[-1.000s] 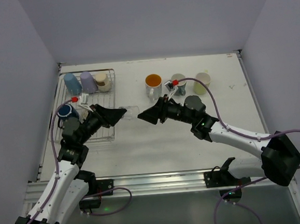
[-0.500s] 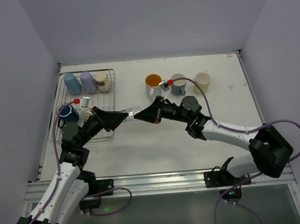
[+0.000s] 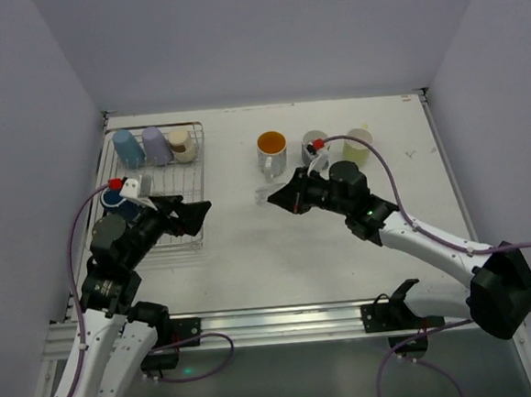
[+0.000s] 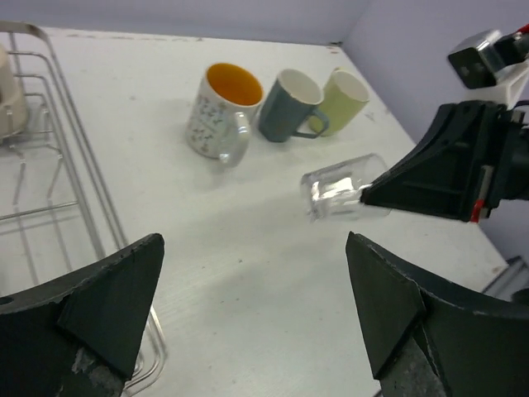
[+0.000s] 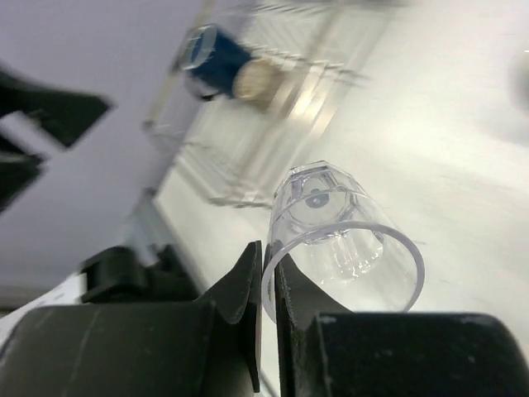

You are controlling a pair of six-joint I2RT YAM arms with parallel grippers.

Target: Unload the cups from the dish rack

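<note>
The small clear glass (image 5: 339, 240) hangs tilted above the table, and my right gripper (image 5: 269, 273) is shut on its rim. From above, the glass (image 3: 261, 196) sits at the tip of the right gripper (image 3: 272, 198), mid-table. My left gripper (image 3: 203, 217) stands open and empty by the right edge of the dish rack (image 3: 167, 174). The left wrist view shows the glass (image 4: 339, 186) ahead of my left gripper (image 4: 256, 314). A light blue cup (image 3: 128, 147), a lavender cup (image 3: 155, 145), a beige cup (image 3: 183, 145) and a navy cup (image 3: 116, 196) are in the rack.
Three mugs stand in a row at the back of the table: an orange-inside one (image 3: 272, 152), a grey one (image 3: 315, 147) and a pale yellow-green one (image 3: 360, 143). The right arm reaches across just in front of them.
My left gripper opened, let go of the clear glass and drew back toward the rack. My right gripper shut on the glass's rim and moved it slightly right.
</note>
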